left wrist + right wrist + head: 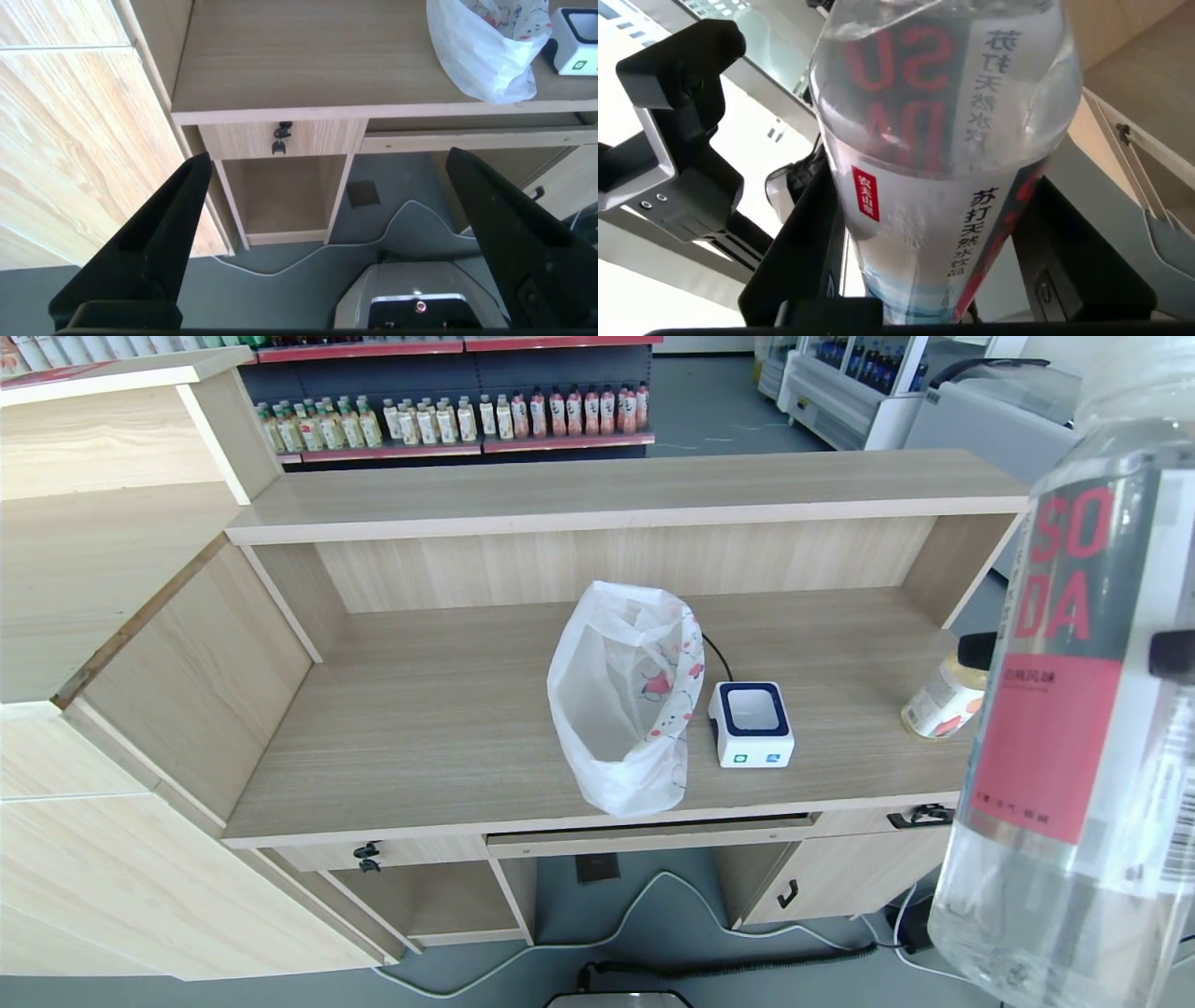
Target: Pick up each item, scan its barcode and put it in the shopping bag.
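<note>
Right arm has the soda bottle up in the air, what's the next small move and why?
Probably lower the soda bottle toward the scanner, label side facing its window. The right gripper is clamped on the bottle well up off the counter, right of the scanner, so nothing can be read yet; the shopping bag stands open beside the scanner for afterwards.

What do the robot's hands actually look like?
Each is a plain two-fingered claw. The left gripper has broad, matte black, wedge-shaped fingers that taper to blunt tips. The right gripper has similar flat black fingers.
</note>
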Robot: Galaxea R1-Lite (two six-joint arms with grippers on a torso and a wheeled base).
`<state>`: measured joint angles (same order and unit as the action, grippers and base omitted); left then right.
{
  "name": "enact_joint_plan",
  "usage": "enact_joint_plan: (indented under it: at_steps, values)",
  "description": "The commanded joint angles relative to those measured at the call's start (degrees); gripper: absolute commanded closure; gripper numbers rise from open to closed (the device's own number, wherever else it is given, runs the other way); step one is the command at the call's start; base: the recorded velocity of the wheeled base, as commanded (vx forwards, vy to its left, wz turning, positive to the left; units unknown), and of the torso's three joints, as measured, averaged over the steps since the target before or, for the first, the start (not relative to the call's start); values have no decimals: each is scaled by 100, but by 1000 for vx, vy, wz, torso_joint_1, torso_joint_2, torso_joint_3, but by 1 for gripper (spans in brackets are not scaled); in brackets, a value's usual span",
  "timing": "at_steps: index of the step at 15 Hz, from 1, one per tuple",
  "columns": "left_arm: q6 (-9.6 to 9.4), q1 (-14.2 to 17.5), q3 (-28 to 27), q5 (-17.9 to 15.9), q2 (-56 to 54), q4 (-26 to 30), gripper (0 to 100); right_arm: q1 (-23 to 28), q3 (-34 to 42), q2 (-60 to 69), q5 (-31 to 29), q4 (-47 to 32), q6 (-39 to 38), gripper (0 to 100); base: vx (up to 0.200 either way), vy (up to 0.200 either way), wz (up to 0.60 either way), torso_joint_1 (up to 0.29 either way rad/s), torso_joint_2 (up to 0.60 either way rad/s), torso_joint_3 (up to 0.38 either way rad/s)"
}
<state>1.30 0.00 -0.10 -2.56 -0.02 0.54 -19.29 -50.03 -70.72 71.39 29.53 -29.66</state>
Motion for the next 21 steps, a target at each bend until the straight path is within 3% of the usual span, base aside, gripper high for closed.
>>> enact_joint_plan:
  at_steps: [1, 10, 13, 17, 18, 19, 20, 21]
  values:
    - [1, 0, 1, 1, 2, -1, 0, -14, 64, 67, -2, 1, 4, 100, 0, 0, 0, 0, 0, 0]
    - [1, 0, 1, 1, 2, -1, 0, 56, 125, 137, -11, 1, 22, 100, 0, 0, 0, 0, 0, 0]
    - [1, 0, 1, 1, 2, -1, 0, 408, 116, 23, -46, 18, 197, 100, 0, 0, 0, 0, 0, 0]
    - [1, 0, 1, 1, 2, -1, 0, 1937, 55, -1093, -108, 18, 3036, 100, 0, 0, 0, 0, 0, 0]
    - [1, 0, 1, 1, 2, -1, 0, 2078, 37, -1269, -222, 18, 3485, 100, 0, 0, 0, 0, 0, 0]
    - [1, 0, 1, 1, 2, -1, 0, 2227, -33, -1779, -1022, 62, 4768, 100, 0, 0, 0, 0, 0, 0]
    - [1, 0, 1, 1, 2, -1, 0, 2263, -218, -2148, -1487, 80, 5471, 100, 0, 0, 0, 0, 0, 0]
    - [1, 0, 1, 1, 2, -1, 0, 2368, -508, -2500, -1540, 220, 5910, 100, 0, 0, 0, 0, 0, 0]
